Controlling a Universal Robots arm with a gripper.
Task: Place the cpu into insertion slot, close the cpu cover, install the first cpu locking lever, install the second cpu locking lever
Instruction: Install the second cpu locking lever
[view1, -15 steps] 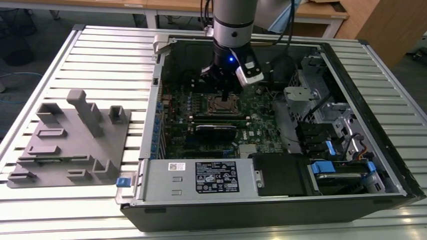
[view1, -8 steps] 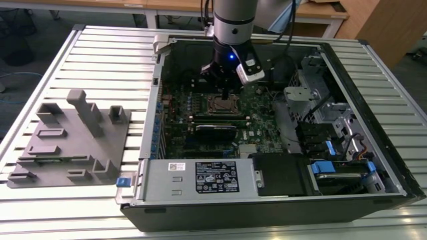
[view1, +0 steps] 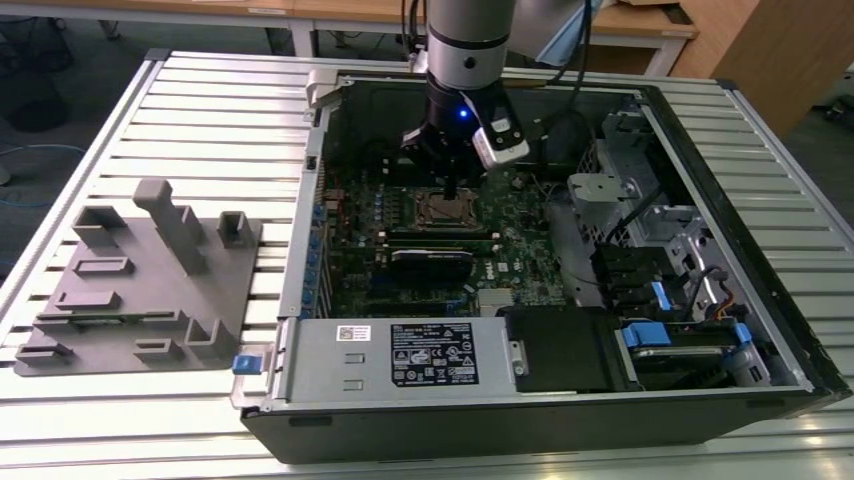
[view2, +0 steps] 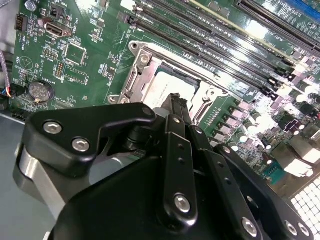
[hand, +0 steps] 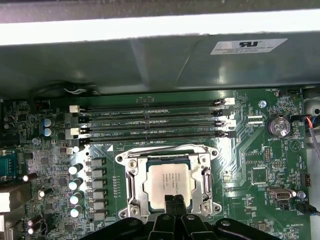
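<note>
The cpu (hand: 167, 181), a flat square chip with a dull silver top, is seen lying in the insertion slot (hand: 131, 176) on the green motherboard (hand: 260, 150), framed by the silvery metal of the cpu cover (hand: 205, 172), which lies flat around it. In the first wrist view the black fingers (hand: 170, 206) are pressed together, tips side by side with no gap, and rest at the chip's near edge; nothing is held between them. In the second wrist view the same narrow finger pair (view2: 176, 107) is seen pointing down at the socket, with the pale chip (view2: 172, 82) partly hidden behind it. Four long black memory slots (hand: 150, 120) run parallel just beside the socket. A round coin battery (hand: 278, 125) sits well apart on the board. In the exterior view the gripper (view1: 454, 190) is reached down into the open computer case (view1: 561, 410), directly over the socket (view1: 441, 208). The case lies on a slatted metal bench (view1: 214, 110), and a grey fixture block (view1: 140, 290) stands on the bench towards the exterior view's left.
</note>
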